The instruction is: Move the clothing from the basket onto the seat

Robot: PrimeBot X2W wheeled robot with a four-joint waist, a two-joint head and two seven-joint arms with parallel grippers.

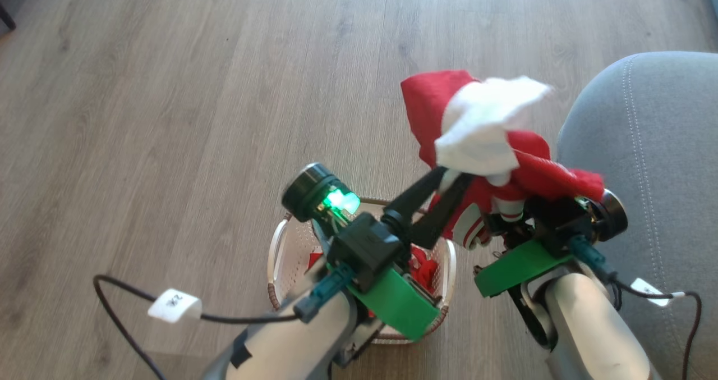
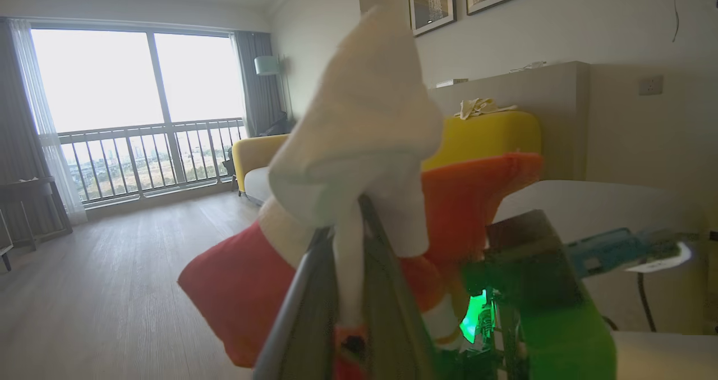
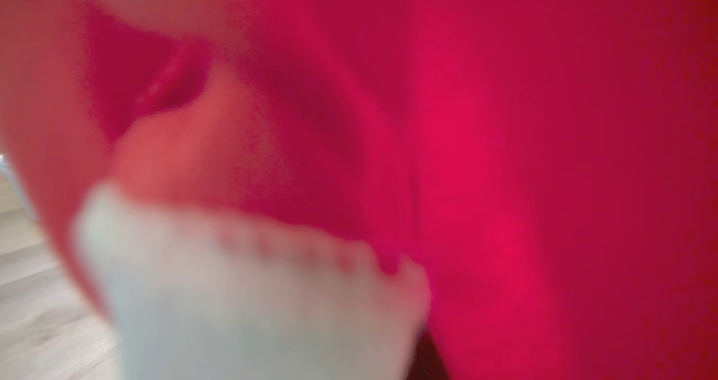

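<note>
The clothing [image 1: 477,133], a red and white bundle, hangs in the air between the basket [image 1: 279,239] and the grey seat [image 1: 645,144]. My left gripper [image 1: 449,176] reaches up and to the right and is shut on the bundle's white part; the left wrist view shows the white fabric [image 2: 364,127] pinched between the left gripper's [image 2: 343,223] dark fingers. The fabric drapes over my right arm's wrist [image 1: 555,220] and hides that gripper's fingers. Red cloth [image 3: 477,161] lies against the right wrist camera. More red clothing [image 1: 424,269] lies in the basket under my left arm.
Wooden floor [image 1: 196,88] spreads to the left and ahead. Black cables with white tags [image 1: 174,306] trail from both arms. In the left wrist view a yellow sofa [image 2: 482,133] stands against a low wall, with a balcony window [image 2: 134,110] beyond.
</note>
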